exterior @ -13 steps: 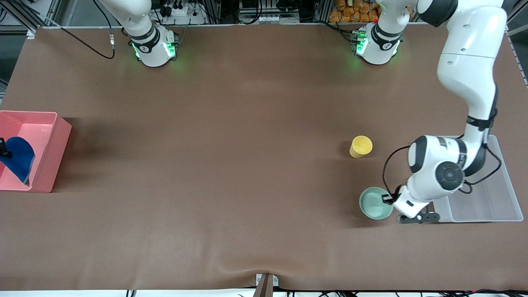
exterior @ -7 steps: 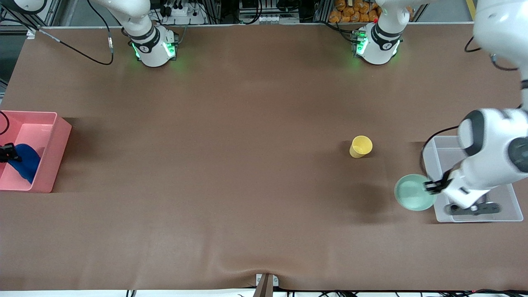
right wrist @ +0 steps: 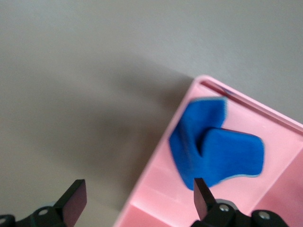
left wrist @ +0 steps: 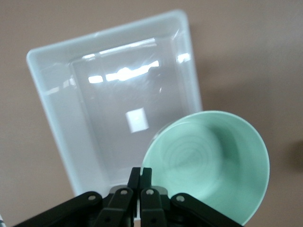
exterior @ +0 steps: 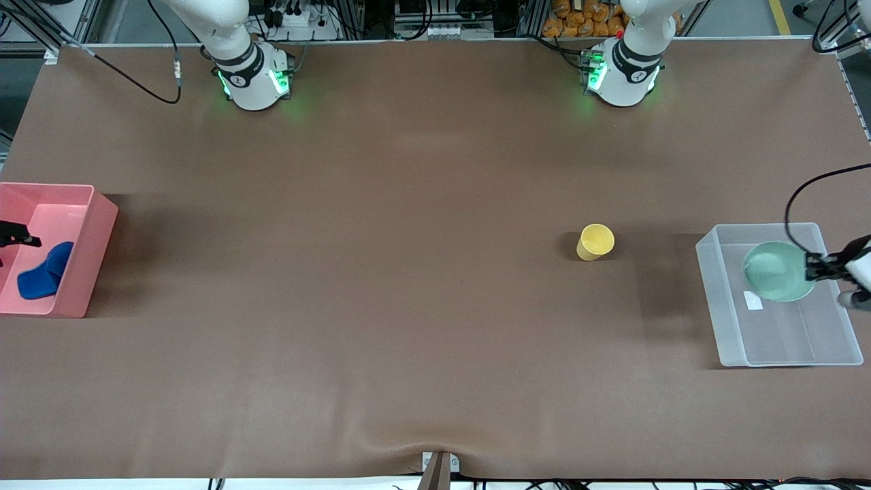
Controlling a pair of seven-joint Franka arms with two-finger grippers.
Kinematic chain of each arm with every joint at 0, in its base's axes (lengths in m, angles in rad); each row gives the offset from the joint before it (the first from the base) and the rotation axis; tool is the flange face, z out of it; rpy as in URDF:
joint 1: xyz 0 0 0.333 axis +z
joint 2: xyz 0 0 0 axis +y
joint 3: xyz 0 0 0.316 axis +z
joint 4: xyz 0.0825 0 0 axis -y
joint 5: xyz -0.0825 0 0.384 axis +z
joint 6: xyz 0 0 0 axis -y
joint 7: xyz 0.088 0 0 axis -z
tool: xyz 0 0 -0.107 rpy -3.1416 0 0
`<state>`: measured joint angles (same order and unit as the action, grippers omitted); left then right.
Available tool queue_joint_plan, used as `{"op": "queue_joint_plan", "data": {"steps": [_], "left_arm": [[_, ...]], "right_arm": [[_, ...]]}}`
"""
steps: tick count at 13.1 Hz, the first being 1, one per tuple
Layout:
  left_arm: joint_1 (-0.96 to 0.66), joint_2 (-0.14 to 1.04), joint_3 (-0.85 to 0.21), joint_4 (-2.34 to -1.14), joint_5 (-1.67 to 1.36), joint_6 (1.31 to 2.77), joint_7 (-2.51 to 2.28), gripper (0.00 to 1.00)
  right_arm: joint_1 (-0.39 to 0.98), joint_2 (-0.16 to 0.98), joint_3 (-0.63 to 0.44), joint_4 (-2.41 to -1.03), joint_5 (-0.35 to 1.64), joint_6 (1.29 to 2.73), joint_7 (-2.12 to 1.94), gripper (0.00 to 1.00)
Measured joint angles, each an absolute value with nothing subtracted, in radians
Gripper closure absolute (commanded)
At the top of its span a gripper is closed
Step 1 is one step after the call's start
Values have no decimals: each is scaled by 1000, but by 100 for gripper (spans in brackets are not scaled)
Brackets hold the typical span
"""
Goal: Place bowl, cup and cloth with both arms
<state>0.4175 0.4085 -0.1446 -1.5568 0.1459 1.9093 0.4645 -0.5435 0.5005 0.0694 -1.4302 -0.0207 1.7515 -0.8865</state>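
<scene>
At the worktop edge by the left arm's end, the left gripper [left wrist: 141, 176] pinches the rim of the bowl [exterior: 778, 271], holding it above the clear bin [exterior: 782, 357]. Only one rim grip carries it, so the bowl could tilt or clip the bin wall when let go. At the edge by the right arm's end, the cloth [exterior: 42, 273] lies in the pink bin [exterior: 88, 258], and the right gripper [right wrist: 137, 196] hangs wide open over it. The cup [exterior: 595, 241] stands upright, a little farther from the camera, on bare brown worktop [exterior: 381, 272], with broad open room on all sides.
</scene>
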Motion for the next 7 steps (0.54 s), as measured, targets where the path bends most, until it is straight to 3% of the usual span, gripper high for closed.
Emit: {"op": "queue_joint_plan", "data": {"steps": [7], "left_arm": [[573, 540, -146, -1596, 78, 1992, 726, 100]], "right_arm": [[-239, 437, 83, -1432, -19, 1664, -334, 0]]}}
